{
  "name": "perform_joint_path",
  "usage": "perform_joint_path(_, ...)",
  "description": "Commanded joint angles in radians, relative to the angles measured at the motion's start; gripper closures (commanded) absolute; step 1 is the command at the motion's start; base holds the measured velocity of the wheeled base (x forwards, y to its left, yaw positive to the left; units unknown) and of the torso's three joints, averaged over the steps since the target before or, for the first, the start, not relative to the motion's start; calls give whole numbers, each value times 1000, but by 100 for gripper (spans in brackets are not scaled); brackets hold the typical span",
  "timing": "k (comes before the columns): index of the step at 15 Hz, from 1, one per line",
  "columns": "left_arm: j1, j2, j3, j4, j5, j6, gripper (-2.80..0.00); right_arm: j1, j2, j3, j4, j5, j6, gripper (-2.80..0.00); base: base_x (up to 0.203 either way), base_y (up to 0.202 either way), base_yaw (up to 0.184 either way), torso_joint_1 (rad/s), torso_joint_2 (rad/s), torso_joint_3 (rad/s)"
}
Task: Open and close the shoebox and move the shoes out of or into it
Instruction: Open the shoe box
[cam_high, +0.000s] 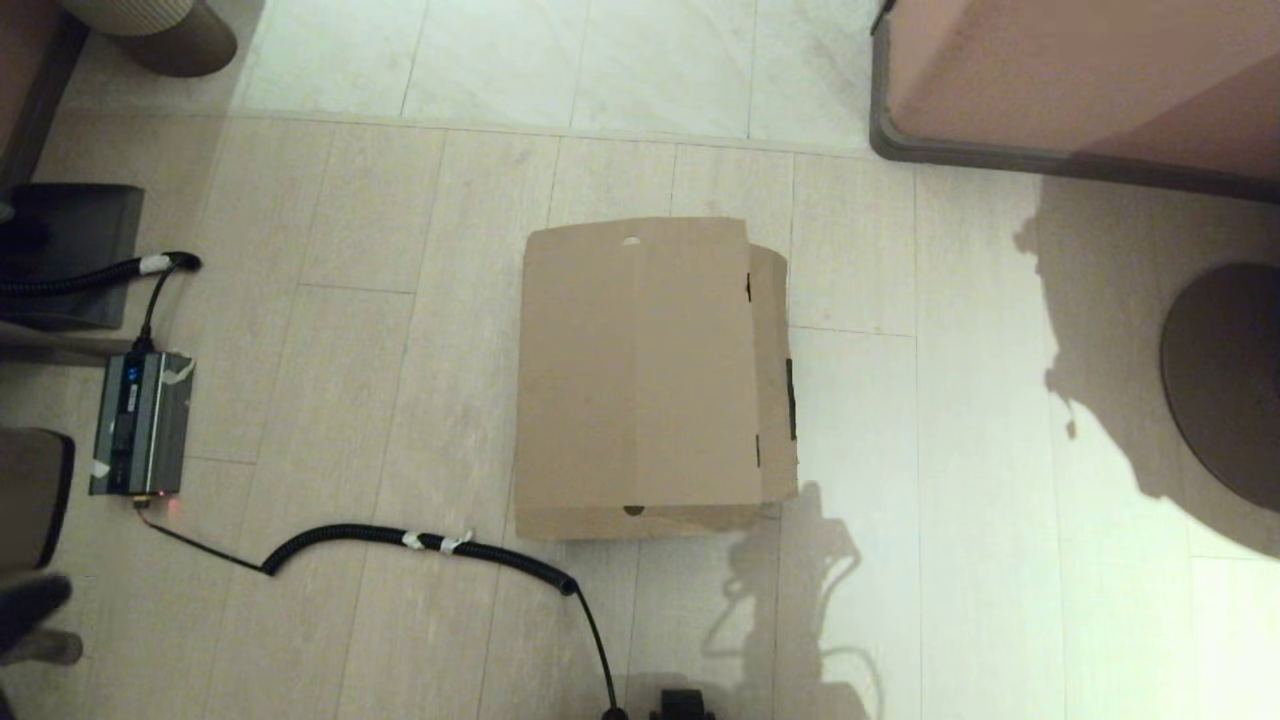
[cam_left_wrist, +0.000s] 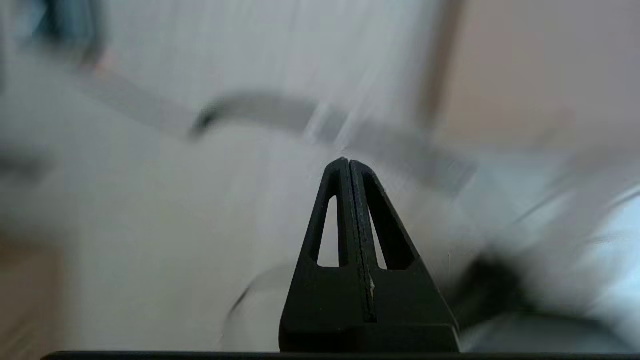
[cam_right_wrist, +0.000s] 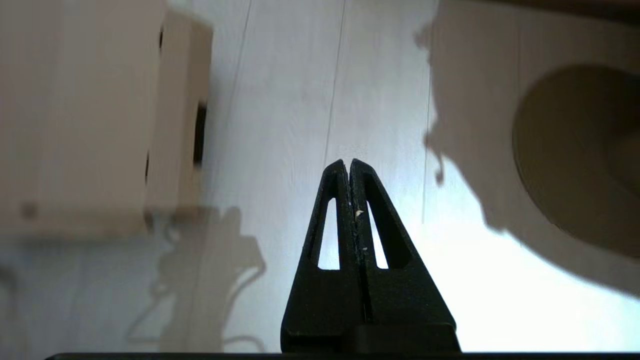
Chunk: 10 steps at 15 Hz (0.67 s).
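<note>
The shoebox (cam_high: 650, 375) is a plain brown cardboard box on the floor in the middle of the head view, its flap lid down. A dark tape strip (cam_high: 790, 398) runs along the lid's edge flap on its right side. The shoes are hidden from every view. Neither arm shows in the head view. My right gripper (cam_right_wrist: 348, 162) is shut and empty above bare floor, with the shoebox (cam_right_wrist: 100, 115) off to one side. My left gripper (cam_left_wrist: 348, 161) is shut and empty too, over blurred floor.
A coiled black cable (cam_high: 420, 542) lies on the floor near the box's front left corner. A grey power unit (cam_high: 140, 422) sits at the left. The pink-brown furniture block (cam_high: 1080, 75) stands at the back right, and a round dark base (cam_high: 1225, 380) at the right.
</note>
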Motion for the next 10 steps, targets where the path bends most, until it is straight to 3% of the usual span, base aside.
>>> perform_joint_path(1,6,-224,197,37,42,55,0,-28,-316,7,374,25,-15,0,0,0,0,0,0,0)
perform_joint_path(2,8,-259,285,48,63,79,0,-45,-378,9,524,57,-27,0,0,0,0,0,0,0)
perform_joint_path(4,9,-289,421,27,84,111,0,-64,-406,18,595,99,-22,0,0,0,0,0,0,0)
perform_joint_path(7,-20,-301,474,-3,-28,130,0,-65,-404,32,598,95,58,0,0,0,0,0,0,0)
perform_joint_path(10,-203,-388,476,-5,-20,133,0,-64,-396,27,622,96,59,0,0,0,0,0,0,0)
